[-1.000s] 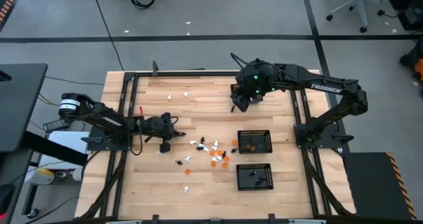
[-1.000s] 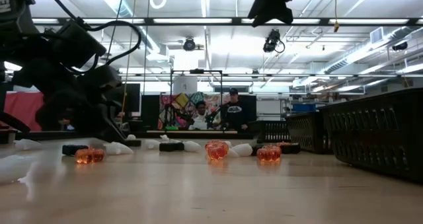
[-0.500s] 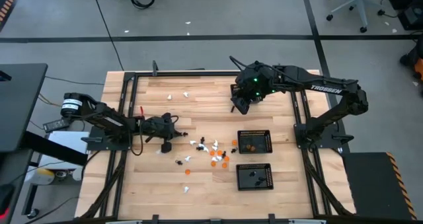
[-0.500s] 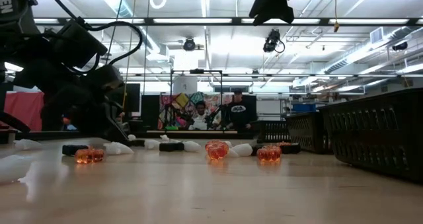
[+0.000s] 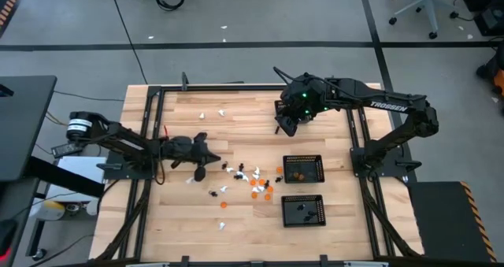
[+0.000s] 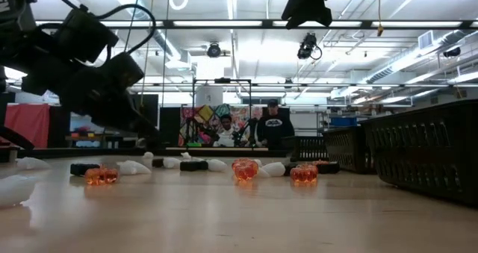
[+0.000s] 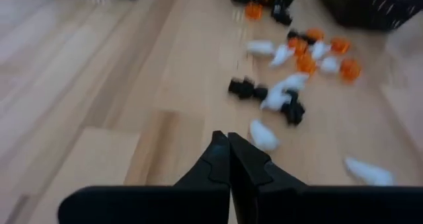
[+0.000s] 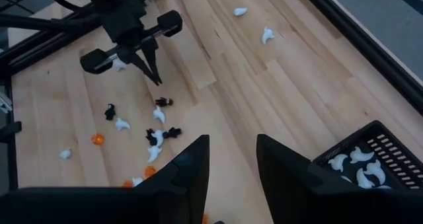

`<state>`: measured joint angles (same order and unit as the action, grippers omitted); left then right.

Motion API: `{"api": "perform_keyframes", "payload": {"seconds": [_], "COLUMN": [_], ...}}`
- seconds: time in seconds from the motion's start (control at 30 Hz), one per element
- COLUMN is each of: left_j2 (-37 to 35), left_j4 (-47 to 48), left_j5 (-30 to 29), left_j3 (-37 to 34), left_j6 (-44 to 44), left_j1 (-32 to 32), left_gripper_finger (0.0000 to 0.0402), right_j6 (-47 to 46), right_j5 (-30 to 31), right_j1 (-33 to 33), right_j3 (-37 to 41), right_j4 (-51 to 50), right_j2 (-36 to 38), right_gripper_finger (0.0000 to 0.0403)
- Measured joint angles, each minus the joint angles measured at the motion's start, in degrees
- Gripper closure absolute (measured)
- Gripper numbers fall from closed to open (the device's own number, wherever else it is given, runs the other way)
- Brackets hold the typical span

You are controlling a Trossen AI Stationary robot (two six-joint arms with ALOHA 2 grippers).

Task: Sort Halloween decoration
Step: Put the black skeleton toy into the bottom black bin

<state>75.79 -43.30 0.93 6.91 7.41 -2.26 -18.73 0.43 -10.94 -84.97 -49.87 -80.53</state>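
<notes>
Tiny white, orange and black Halloween figures (image 5: 250,180) lie scattered on the wood in mid-table; they also show in the left wrist view (image 7: 284,92), the right wrist view (image 8: 155,135) and the low view (image 6: 245,169). My left gripper (image 5: 201,171) hovers just left of the cluster with its fingers shut (image 7: 229,141), and nothing shows between them. From the right wrist view it appears as a shut point above the table (image 8: 153,75). My right gripper (image 5: 285,124) hangs open (image 8: 231,164) high over the far middle of the table.
Two black mesh trays sit right of the cluster, one with orange figures (image 5: 303,157) and one with black figures (image 5: 303,197). A third tray with white figures (image 8: 377,151) shows below the right gripper. Stray white figures (image 5: 222,111) lie near the far edge. People stand beyond the table (image 6: 246,130).
My left gripper has risen off the table beside the cluster and now hangs above the wood, fingers still shut. The figures lie where they were.
</notes>
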Motion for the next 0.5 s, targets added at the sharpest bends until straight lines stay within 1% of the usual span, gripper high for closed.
{"api": "perform_keyframes", "payload": {"seconds": [0.17, 0.23, 0.33, 0.43, 0.5], "left_j2": [0.0, 0.1, 0.1, 0.1, 0.1], "left_j4": [0.8, 1.9, 2.0, 3.0, 3.1], "left_j5": [1.5, 1.6, 1.5, 1.0, -0.5], "left_j3": [1.2, 1.6, 1.7, 1.7, 1.7], "left_j6": [1.6, 2.8, 4.8, 5.1, 5.0], "left_j1": [0.0, 0.0, 0.3, 1.7, 3.2], "left_gripper_finger": [0.0399, 0.0391, 0.0356, 0.0306, 0.0268], "right_j6": [0.6, 0.8, 0.8, 0.9, 0.9], "right_j5": [0.0, 0.0, 0.0, 0.0, 0.0], "right_j1": [0.0, 0.0, 0.0, 0.0, 0.0], "right_j3": [0.0, 0.0, 0.0, 0.0, 0.0], "right_j4": [0.0, 0.1, 0.6, 0.8, 0.8], "right_j2": [0.0, 0.0, 0.0, 0.0, 0.0], "right_gripper_finger": [0.0273, 0.0273, 0.0273, 0.0273, 0.0273]}}
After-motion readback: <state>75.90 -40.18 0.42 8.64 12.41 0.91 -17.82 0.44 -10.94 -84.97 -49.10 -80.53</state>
